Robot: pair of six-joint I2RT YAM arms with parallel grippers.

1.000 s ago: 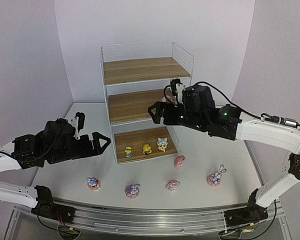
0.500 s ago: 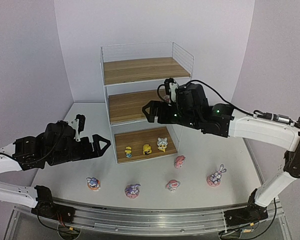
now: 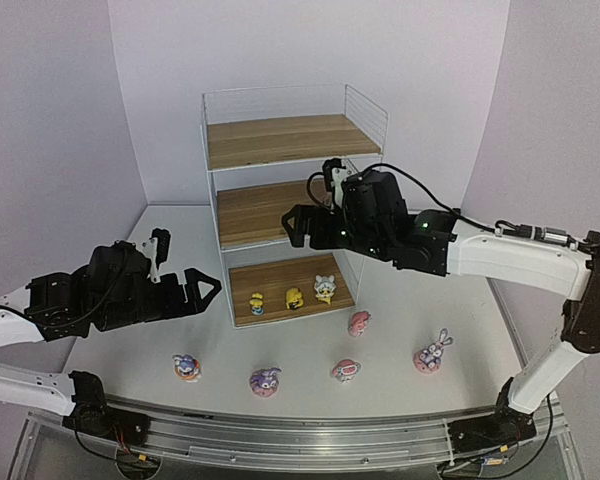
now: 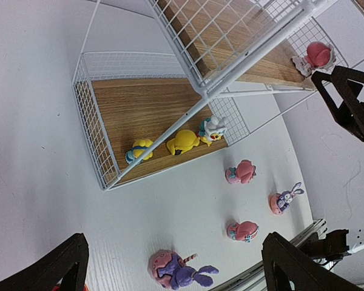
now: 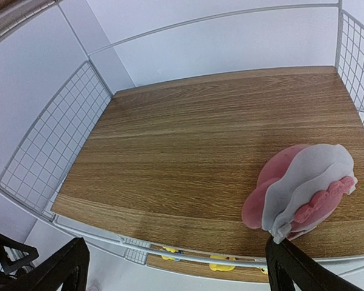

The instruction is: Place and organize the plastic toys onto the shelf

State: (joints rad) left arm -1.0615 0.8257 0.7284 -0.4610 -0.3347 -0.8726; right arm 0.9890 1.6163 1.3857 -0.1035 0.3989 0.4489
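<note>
Pink-and-white toy (image 5: 300,191) sits on the shelf's middle board (image 5: 188,139), facing unclear — left fingers (image 4: 54,270) and right fingers (image 5: 54,273) gape wide, empty.

Colours I see
A tall white wire-mesh shelf (image 3: 280,140) with brown wood-grain boards; a pink-and-white round-headed plastic figurine (image 5: 303,191); small yellow plastic figurines (image 3: 294,298); a purple plastic bunny (image 4: 182,274), pink base; a white tabletop (image 3: 130,350).

Plain pale lilac walls (image 3: 40,100) on three sides, white counter (image 3: 130,355), metal rail (image 3: 310,440) along its near edge, soft even light
</note>
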